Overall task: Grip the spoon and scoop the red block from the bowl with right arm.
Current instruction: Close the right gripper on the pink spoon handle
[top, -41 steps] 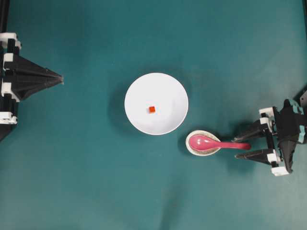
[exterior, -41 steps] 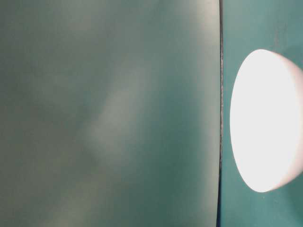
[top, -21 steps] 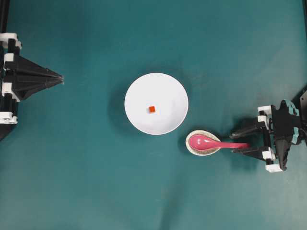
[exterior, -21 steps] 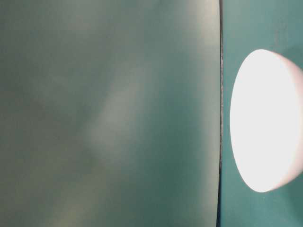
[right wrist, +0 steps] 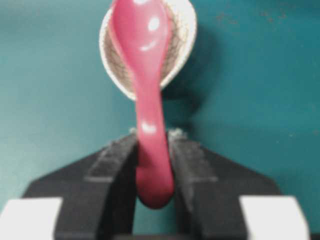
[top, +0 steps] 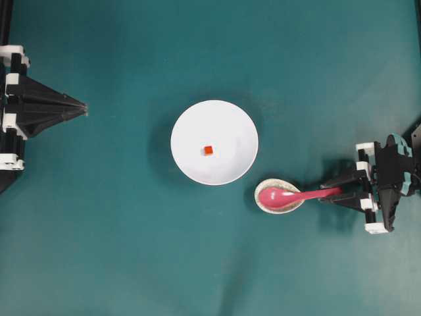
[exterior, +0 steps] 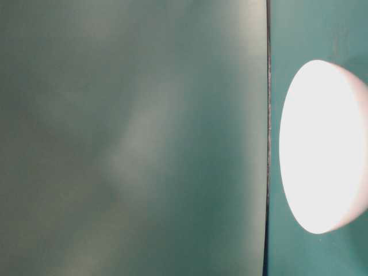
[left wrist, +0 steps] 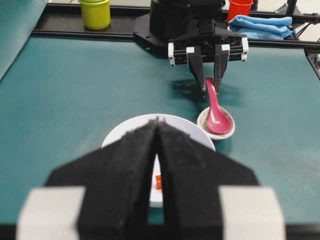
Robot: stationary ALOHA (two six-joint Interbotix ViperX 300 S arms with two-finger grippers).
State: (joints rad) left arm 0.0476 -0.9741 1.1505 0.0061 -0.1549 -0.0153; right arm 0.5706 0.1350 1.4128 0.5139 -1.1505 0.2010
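Note:
The pink spoon [top: 289,195] lies with its scoop in a small speckled dish [top: 263,203] and its handle pointing right. My right gripper [top: 325,194] has both fingers pressed against the end of the handle; in the right wrist view the spoon [right wrist: 145,75] runs from between the gripper [right wrist: 152,135] up into the dish [right wrist: 182,45]. The white bowl [top: 191,125] sits mid-table, up and left of the dish, with the red block [top: 208,150] at its middle. My left gripper [top: 84,108] is shut and empty at the far left, pointing toward the bowl [left wrist: 125,137].
In the left wrist view a yellow-green cup [left wrist: 95,12], an orange-red cup [left wrist: 239,7] and a blue cloth [left wrist: 262,25] sit behind the black rail at the far table edge. The table-level view shows only the bowl [exterior: 322,149] side on.
The right gripper's fingers, wide apart on either side of the handle a second ago, have closed onto it. The spoon's handle has swung a little up in the overhead view; the bowl, block and left arm have not moved.

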